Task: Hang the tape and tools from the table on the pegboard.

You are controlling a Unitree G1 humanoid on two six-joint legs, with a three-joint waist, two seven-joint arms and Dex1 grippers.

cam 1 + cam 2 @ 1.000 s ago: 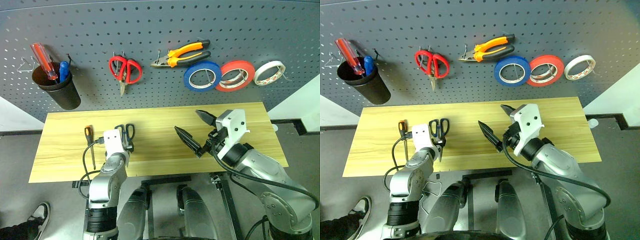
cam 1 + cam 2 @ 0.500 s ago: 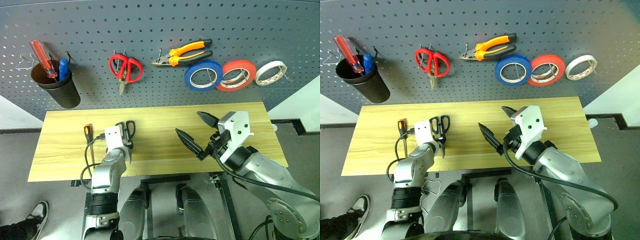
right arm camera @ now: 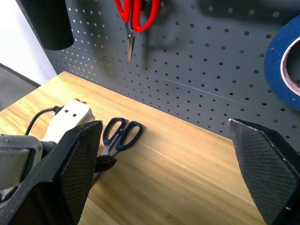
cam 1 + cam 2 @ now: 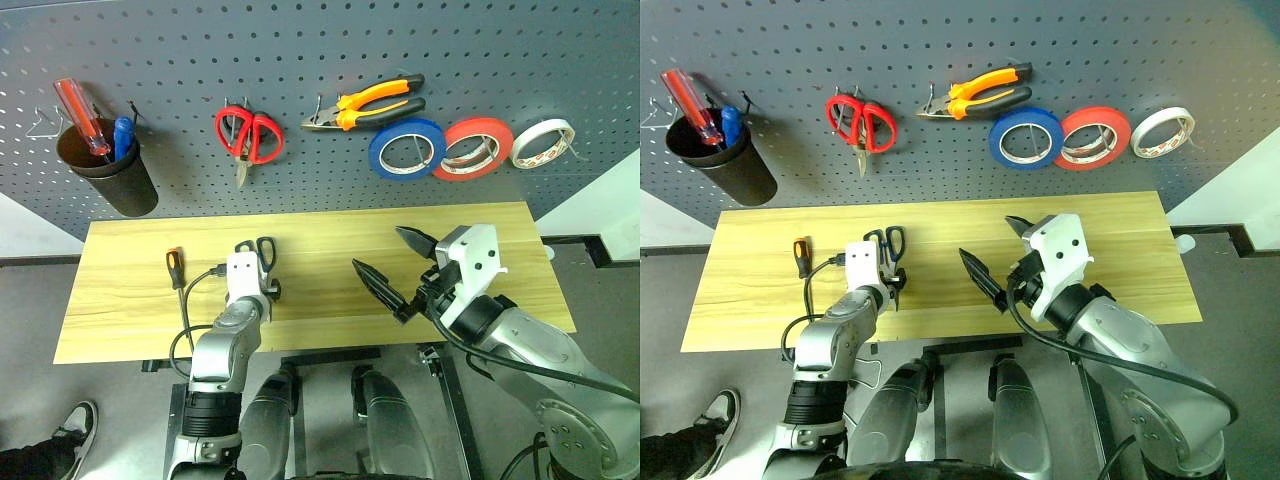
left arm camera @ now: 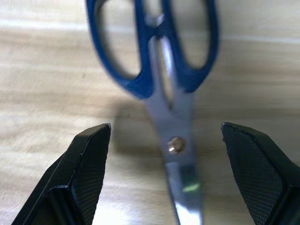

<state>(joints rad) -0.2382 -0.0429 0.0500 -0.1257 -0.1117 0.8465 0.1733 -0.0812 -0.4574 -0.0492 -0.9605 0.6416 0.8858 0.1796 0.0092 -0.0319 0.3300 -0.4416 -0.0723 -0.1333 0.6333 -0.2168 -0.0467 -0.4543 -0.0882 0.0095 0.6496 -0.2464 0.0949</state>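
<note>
The left end effector (image 5: 164, 178) is standing partly open, its two black fingers (image 5: 86, 168) straddling the blades of the dark blue-handled scissors (image 4: 258, 256) without touching them; it is gripping nothing. The right end effector (image 4: 392, 268) is spread wide and holding nothing, hanging above the middle of the surface (image 4: 330, 240).

The scissors are lying flat on the light wood, their long axis running roughly from the near edge toward the pegboard (image 4: 300, 60). The handle loops are pointing at the pegboard and the blades are pointing back toward the robot, passing between the left fingers. The blade tips are hidden, so the scissors are probably closed, though that is not certain.

The small orange-handled screwdriver (image 4: 178, 282) is lying on the surface just left of the left arm, handle toward the pegboard and shaft toward the near edge.

The orange-and-black pliers (image 4: 365, 105) are hanging nearly level on the pegboard, jaws to the left. The blue tape (image 4: 406, 151) is hanging just below them, beside a red-orange roll (image 4: 472, 150).
</note>
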